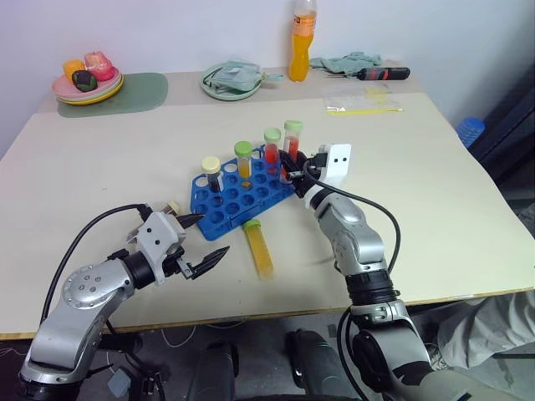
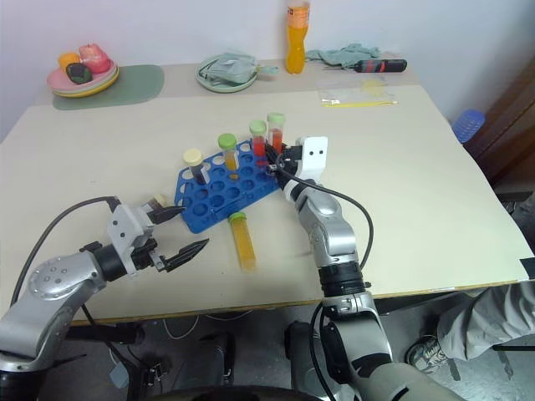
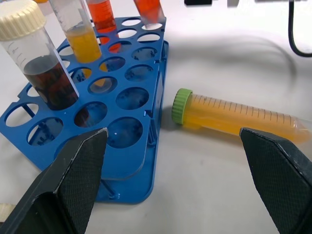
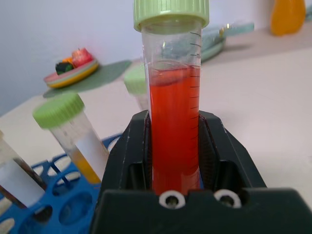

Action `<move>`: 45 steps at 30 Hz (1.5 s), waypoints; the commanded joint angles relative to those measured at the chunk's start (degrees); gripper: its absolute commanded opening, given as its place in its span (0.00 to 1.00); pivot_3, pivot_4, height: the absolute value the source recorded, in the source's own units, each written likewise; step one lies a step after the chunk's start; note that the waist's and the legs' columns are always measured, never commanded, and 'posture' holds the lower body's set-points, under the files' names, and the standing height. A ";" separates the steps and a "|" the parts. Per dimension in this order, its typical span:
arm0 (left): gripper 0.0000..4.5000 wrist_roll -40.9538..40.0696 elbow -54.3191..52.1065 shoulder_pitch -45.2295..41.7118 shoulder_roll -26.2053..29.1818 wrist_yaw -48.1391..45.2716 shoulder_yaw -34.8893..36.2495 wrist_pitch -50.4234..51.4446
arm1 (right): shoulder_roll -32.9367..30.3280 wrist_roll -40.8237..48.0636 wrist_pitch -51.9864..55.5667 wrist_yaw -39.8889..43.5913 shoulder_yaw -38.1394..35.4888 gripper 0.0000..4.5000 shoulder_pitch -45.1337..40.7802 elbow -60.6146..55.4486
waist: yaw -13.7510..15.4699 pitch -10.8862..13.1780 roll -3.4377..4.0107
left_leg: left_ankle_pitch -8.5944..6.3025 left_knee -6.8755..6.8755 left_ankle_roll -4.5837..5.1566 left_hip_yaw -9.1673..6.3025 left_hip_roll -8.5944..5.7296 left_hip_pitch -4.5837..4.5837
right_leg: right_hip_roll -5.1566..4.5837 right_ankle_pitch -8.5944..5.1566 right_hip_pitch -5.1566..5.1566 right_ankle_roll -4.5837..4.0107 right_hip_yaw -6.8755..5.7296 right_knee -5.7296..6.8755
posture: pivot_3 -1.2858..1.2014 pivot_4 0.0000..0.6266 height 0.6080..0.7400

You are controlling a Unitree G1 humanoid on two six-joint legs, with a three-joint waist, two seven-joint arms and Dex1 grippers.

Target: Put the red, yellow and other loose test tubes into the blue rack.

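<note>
Silver-grey jointed arms with black collars and black cables; white wrist housing on each. Left gripper (image 1: pixel 203 241): two black, textured, pointed fingers. Right gripper (image 4: pixel 174 161): black block, two screws.

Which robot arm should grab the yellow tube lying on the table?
The left. Its left gripper is open beside the clear plastic yellow tube with the green cap. The right gripper is busy, shut on a red tube with a green cap over the bright blue plastic rack.
</note>
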 commanded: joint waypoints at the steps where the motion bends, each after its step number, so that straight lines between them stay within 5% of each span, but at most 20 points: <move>1: 1.00 -0.72 -2.40 0.38 0.15 0.40 1.79 -0.12 | 0.89 -1.10 -4.39 -0.05 -0.29 0.18 -1.75 2.76 | -0.01 0.00 0.00 | 0.00 0.00 0.00 0.00 0.00 0.00 | 0.00 0.00 0.00 0.00 0.00 0.00 | 0.52 0.24 1.00; 25: 1.00 -1.04 -3.91 -0.39 0.34 0.24 2.11 1.63 | 2.94 -7.91 -30.39 4.08 1.79 0.18 -2.88 23.03 | -0.54 -0.02 0.00 | 0.00 -0.01 0.00 0.02 0.02 0.09 | 0.03 0.01 0.01 -0.01 0.04 0.09 | 0.52 0.24 1.00; 32: 1.00 -1.12 -4.38 -0.34 0.02 0.53 2.03 2.22 | 1.85 -8.85 -29.89 5.70 3.37 0.94 -0.67 17.55 | -0.14 0.00 0.02 | 0.00 -0.01 0.00 0.02 0.01 0.08 | 0.02 0.00 0.01 -0.01 0.04 0.09 | 0.52 0.24 1.00; 33: 1.00 -1.11 -4.43 -0.18 -0.02 0.56 2.03 2.20 | 1.12 -8.96 -28.58 6.30 3.96 0.99 0.17 14.66 | -0.03 0.00 0.02 | 0.00 -0.01 0.00 0.02 0.01 0.07 | 0.00 0.01 0.01 -0.01 0.04 0.08 | 0.52 0.24 1.00; 39: 1.00 -1.16 -4.65 0.62 -0.33 0.91 1.91 2.02 | -7.81 -6.59 -13.63 11.56 4.91 0.99 7.24 -7.63 | 0.34 0.00 0.02 | 0.00 0.02 -0.01 0.01 -0.02 0.03 | -0.05 0.01 0.01 -0.01 0.02 0.06 | 0.52 0.24 1.00; 45: 1.00 -1.25 -3.44 0.50 -0.43 0.37 1.76 1.39 | -25.82 4.40 17.88 19.81 2.22 0.99 14.45 -30.49 | 0.91 0.00 0.02 | 0.00 0.04 0.00 0.01 -0.03 0.02 | -0.04 0.00 0.03 -0.01 0.03 0.02 | 0.52 0.24 1.00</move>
